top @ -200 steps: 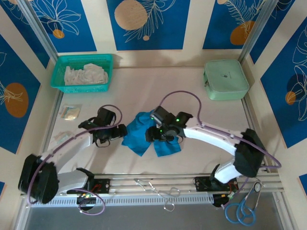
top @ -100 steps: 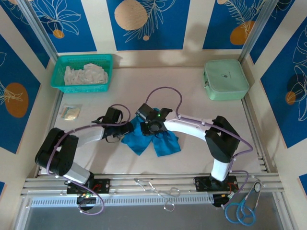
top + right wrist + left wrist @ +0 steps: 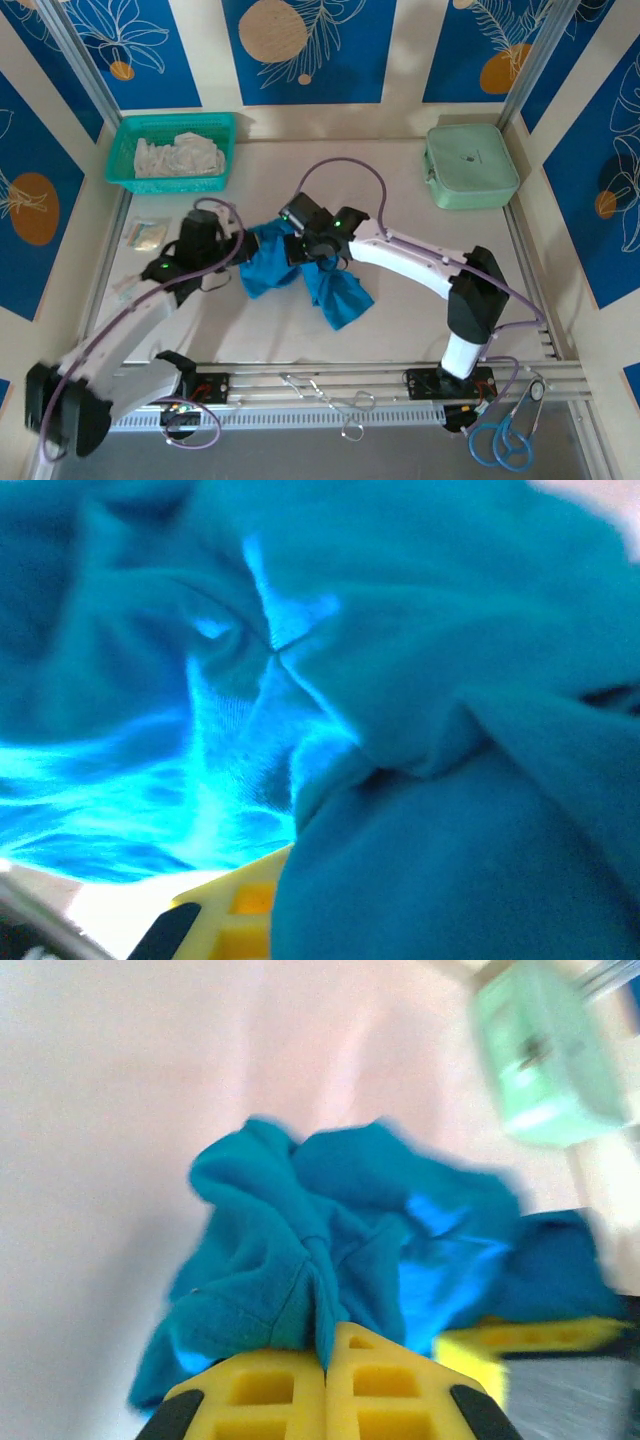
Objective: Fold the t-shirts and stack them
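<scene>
Two claws, both pressed together on one crumpled teal t-shirt (image 3: 335,290) in the middle of the worktop (image 3: 420,330). Up close the left claw (image 3: 325,1355) clearly pinches a ridge of fabric between its yellow pads. As for the right claw (image 3: 312,248), it sits on the shirt's top edge, but cloth swamps it, with one yellow finger (image 3: 235,915) peeking out, so the pinch point is hidden. Off behind, the mint case (image 3: 545,1060) is a blur.
</scene>
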Controlling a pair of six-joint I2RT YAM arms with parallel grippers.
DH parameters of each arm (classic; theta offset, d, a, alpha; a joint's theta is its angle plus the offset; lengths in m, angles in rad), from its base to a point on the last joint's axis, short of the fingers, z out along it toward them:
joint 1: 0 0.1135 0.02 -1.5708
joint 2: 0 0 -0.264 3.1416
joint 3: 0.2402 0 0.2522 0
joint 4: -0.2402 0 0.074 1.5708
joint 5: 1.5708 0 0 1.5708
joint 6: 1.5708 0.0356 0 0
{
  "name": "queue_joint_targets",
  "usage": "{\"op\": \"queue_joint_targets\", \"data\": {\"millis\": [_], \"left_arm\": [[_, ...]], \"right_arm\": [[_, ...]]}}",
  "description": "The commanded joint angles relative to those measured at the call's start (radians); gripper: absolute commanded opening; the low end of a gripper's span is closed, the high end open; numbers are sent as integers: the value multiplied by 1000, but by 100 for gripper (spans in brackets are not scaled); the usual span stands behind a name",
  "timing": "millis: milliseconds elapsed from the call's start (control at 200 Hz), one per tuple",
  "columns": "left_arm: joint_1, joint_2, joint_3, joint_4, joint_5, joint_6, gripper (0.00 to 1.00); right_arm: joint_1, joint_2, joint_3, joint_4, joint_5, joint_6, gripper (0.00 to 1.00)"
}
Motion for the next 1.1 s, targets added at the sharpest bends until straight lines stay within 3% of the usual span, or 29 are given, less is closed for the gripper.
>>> {"op": "queue_joint_targets", "data": {"millis": [0, 155, 355, 580, 670, 831, 946, 1096], "left_arm": [[8, -92, 124, -291, -78, 111, 0], [6, -120, 178, -364, 4, 82, 0], [-27, -129, 123, -286, 68, -7, 0], [-201, -20, 97, -173, 29, -57, 0], [-265, 58, 88, -97, 18, -75, 0], [-330, 211, 115, 21, 24, -82, 16], [-364, 307, 164, 66, 47, -69, 42], [-375, 346, 194, 88, 54, -50, 64]], "right_arm": [[-41, -41, 99, -82, -87, -43, 0], [-144, 6, 201, -120, -166, -71, 0], [-290, 119, 313, -115, -199, -120, 0], [-386, 201, 373, -171, -134, -126, 0], [-393, 185, 337, -188, -105, -118, 16], [-381, 56, 168, -164, -78, -107, 44], [-369, -82, 9, -157, -57, -86, 50], [-338, -261, -203, -145, -114, -3, 53]]}}
